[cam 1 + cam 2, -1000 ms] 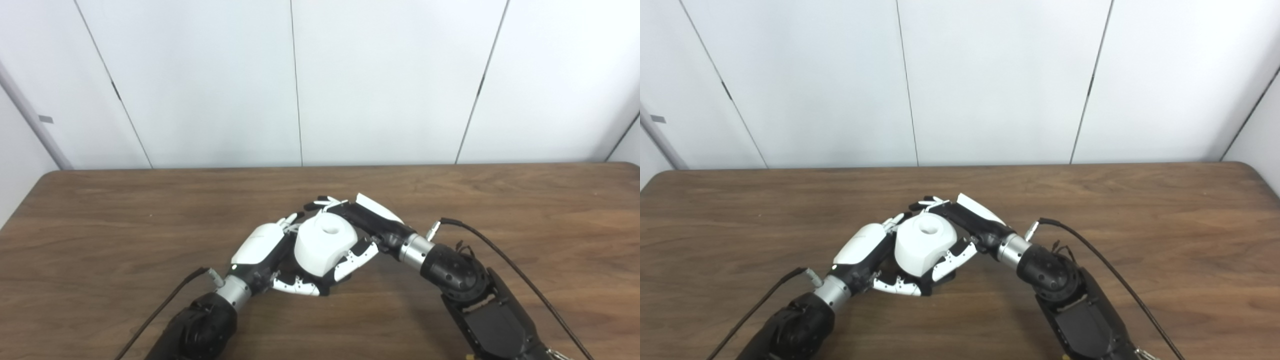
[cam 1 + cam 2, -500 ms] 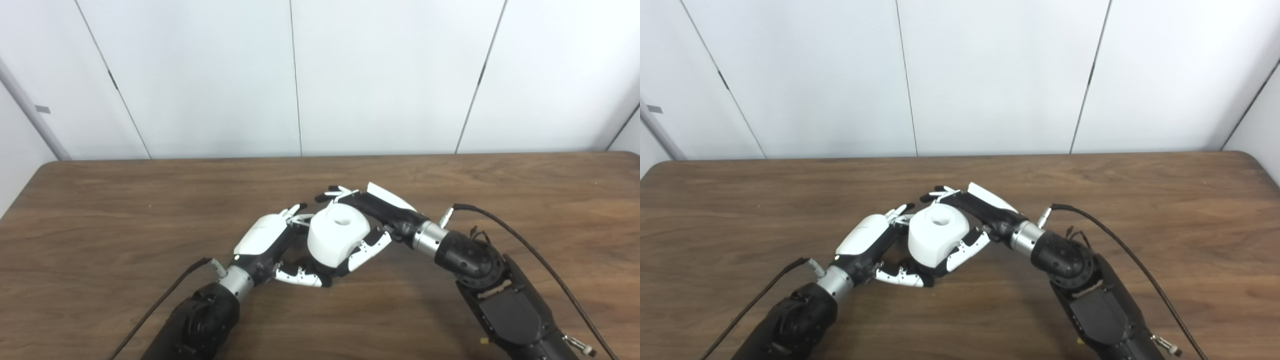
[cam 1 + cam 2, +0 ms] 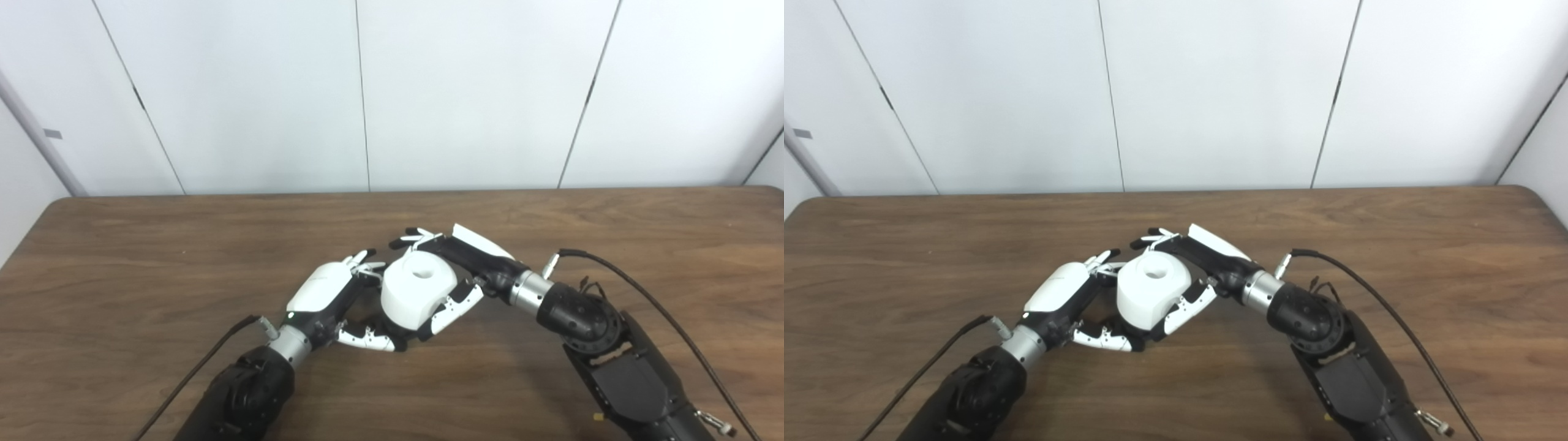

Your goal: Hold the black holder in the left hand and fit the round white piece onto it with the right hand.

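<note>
White piece [image 3: 416, 293] sat between my two hands above the table [image 3: 122, 269], near the middle of the view, its round hole facing up and a little toward 12 o'clock. Nearest to me, my left hand [image 3: 334, 303] came in from 7 o'clock, its fingers [image 3: 365, 338] curled under and against the lower left of the piece. I judged it closed on the holder [image 3: 405, 335], but only a sliver of black showed under the white body, and I could not tell holder from dark palm for certain. Farther off, my right hand [image 3: 456, 272] reached in from 4 o'clock and wrapped the piece, one digit pressed on its near side and the others hooked over its far rim at 12 o'clock. So that hand was pinching the piece.

What the next move turned on was this: the piece lay directly above the holder, at about 3 o'clock from my left palm, with its axis through the hole nearly upright and tipped slightly away. My right hand was the one on it, so I judged the seating push should run down along that axis toward 7 o'clock, into the holder.

Beyond the hands lay bare wood, then the wall [image 3: 478, 92].
</note>
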You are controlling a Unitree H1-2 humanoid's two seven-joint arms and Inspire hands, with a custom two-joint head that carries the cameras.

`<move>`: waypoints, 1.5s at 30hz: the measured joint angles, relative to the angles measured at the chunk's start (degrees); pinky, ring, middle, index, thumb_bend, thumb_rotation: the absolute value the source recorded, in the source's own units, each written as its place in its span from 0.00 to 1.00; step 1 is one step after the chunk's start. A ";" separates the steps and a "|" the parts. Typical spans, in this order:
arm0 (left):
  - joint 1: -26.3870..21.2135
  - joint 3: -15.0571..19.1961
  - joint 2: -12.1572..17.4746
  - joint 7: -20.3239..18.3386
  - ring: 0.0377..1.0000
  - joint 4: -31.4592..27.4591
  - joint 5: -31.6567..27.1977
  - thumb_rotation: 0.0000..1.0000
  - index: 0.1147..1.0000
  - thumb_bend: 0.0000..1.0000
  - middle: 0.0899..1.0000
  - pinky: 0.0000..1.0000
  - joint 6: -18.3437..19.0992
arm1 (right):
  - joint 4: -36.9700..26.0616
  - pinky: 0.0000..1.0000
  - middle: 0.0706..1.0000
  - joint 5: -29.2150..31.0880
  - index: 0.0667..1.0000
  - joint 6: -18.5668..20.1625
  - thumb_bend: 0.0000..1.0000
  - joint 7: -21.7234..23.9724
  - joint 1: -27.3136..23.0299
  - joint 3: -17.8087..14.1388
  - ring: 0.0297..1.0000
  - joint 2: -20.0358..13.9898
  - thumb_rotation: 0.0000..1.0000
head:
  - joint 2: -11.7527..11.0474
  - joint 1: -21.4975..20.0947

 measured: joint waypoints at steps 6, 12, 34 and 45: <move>0.12 0.06 -0.06 -0.89 1.00 -0.93 0.18 0.05 0.41 0.52 0.85 1.00 0.80 | 0.05 1.00 0.87 -0.53 0.44 -0.08 0.53 0.00 0.00 0.39 1.00 -0.01 0.14 | 0.26 0.09; 0.24 0.14 -0.33 -1.05 1.00 -1.16 0.28 0.05 0.41 0.52 0.86 1.00 1.02 | 0.19 1.00 0.87 -1.09 0.44 -0.52 0.53 0.00 0.00 0.57 1.00 0.00 0.14 | 0.35 0.35; 0.56 0.26 -0.75 -1.49 1.00 -1.86 0.43 0.06 0.41 0.52 0.85 1.00 2.13 | 2.34 1.00 0.87 -2.40 0.44 -4.28 0.53 -0.70 -0.54 0.59 1.00 0.43 0.14 | 0.97 1.32; 1.12 0.07 -0.90 -2.19 1.00 -3.42 0.80 0.05 0.41 0.52 0.85 1.00 3.20 | 3.03 1.00 0.86 -2.30 0.44 -5.17 0.53 -0.79 -0.54 0.63 1.00 0.55 0.14 | 1.32 1.93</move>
